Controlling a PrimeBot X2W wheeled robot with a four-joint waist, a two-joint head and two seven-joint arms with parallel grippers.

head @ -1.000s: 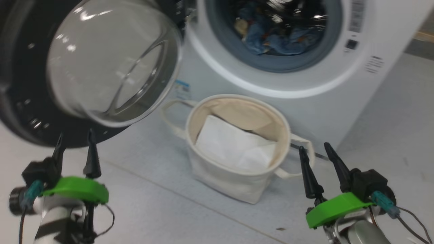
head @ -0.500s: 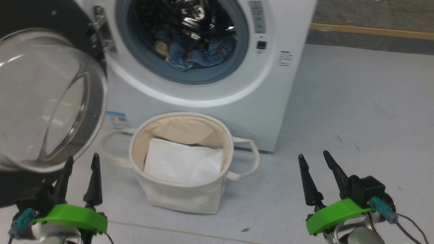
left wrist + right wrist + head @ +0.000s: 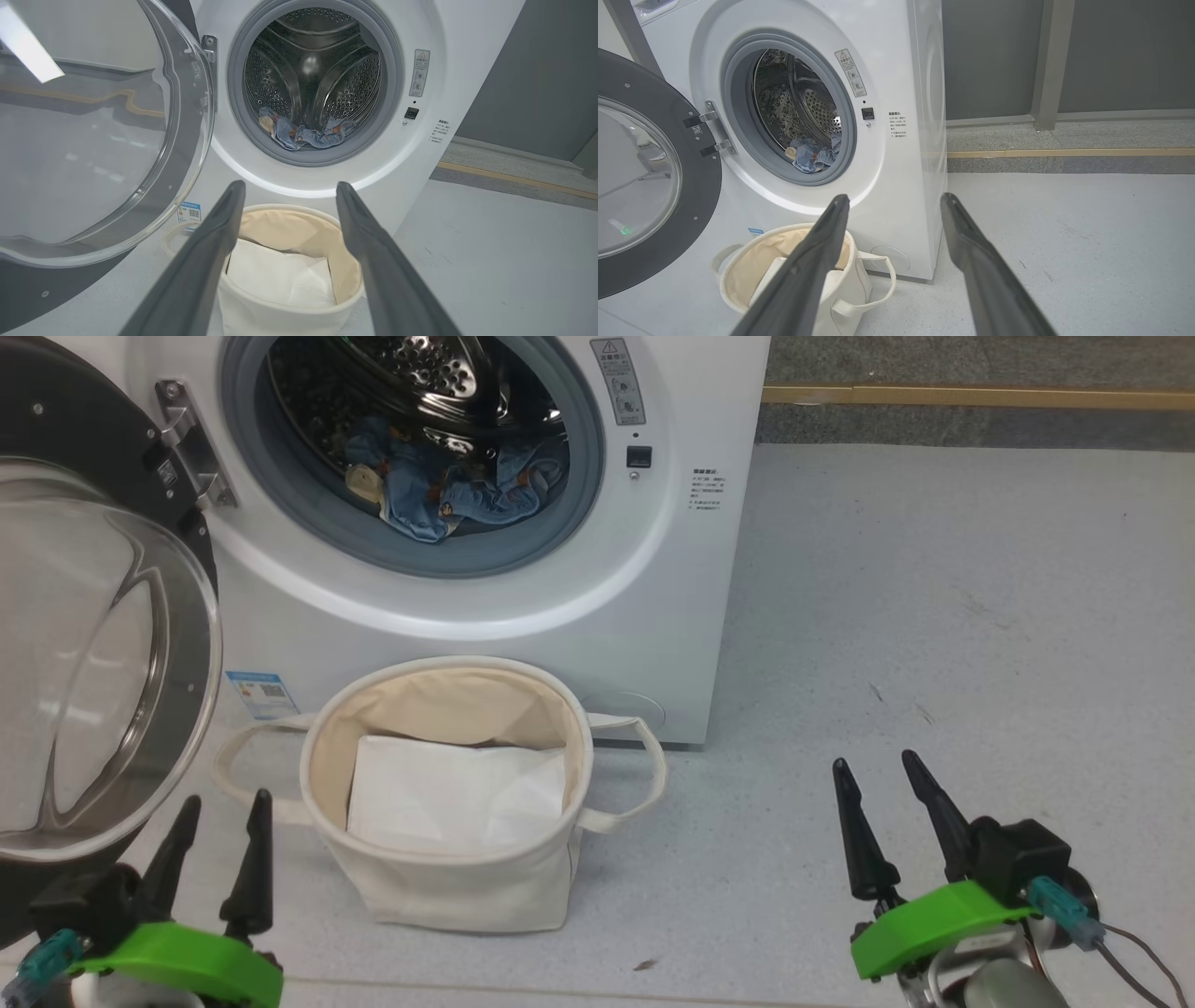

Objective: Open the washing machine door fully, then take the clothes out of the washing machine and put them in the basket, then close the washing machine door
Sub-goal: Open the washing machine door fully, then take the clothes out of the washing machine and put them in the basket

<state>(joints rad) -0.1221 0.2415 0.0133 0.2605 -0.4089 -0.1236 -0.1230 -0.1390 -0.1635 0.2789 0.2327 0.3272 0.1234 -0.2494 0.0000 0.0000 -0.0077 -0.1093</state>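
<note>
Spread and empty, the left gripper (image 3: 224,801) and right gripper (image 3: 874,762) are held low. Beside the left one, the black-rimmed round glass door (image 3: 75,420) is swung wide. Just ahead, the round cream canvas basket (image 3: 448,896) is seen, a plain white sheet (image 3: 448,793) inside. Beyond and above it, the soft light-blue clothes (image 3: 439,495) are heaped crosswise in the drum of the big white washing machine (image 3: 653,616), judged closer to the left arm. Since a moment ago, the head camera has been turned squarer onto the machine.
</note>
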